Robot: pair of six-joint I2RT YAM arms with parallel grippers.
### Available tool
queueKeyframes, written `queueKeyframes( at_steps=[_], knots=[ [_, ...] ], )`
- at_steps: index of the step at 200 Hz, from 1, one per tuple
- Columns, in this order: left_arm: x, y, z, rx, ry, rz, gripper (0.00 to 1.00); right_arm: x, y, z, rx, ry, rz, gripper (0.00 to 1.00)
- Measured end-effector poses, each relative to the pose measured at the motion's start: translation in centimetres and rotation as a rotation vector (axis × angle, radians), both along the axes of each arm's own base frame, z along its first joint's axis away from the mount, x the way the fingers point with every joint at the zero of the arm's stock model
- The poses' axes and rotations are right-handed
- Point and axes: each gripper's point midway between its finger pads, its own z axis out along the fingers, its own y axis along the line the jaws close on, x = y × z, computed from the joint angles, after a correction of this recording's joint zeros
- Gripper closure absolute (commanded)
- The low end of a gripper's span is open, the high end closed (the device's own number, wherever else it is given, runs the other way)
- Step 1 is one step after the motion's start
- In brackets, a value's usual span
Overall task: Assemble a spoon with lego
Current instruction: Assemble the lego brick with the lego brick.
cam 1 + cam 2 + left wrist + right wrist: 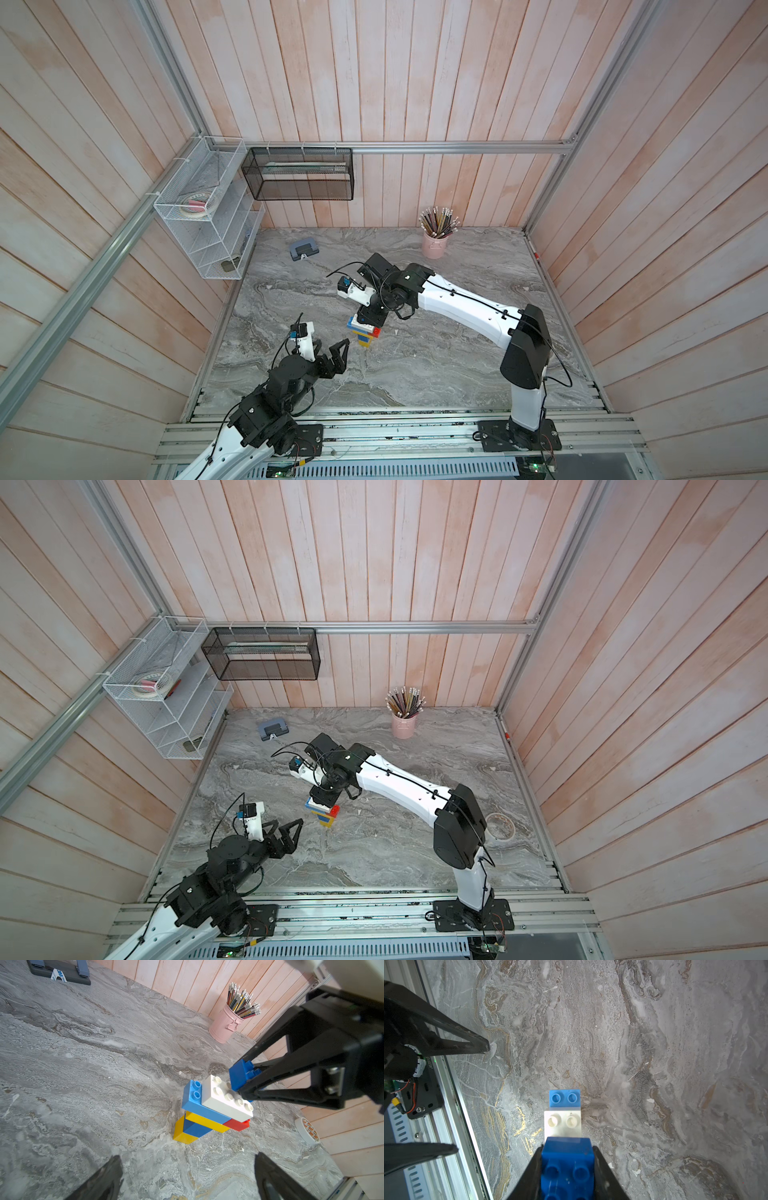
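Spoon (207,1109), chunky studded plastic, upright; right tool (567,1149) clamps glossy blue brick (566,1167).

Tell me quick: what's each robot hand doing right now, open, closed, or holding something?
Left gripper: open, holding nothing.
Right gripper: shut on a blue brick.

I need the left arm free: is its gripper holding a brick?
No, the left gripper stands wide open above the table, with nothing in it.
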Motion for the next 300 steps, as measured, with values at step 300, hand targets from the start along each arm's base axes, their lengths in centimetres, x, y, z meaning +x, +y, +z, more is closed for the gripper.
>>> queueKeyframes(
  at_steps=[300],
  knots=[
    [0.0,0.0,0.0,-0.001,-0.002,0.000,0.00,-0.2,0.8,-1.0,-0.044,0.036,0.011,0.93]
  ],
)
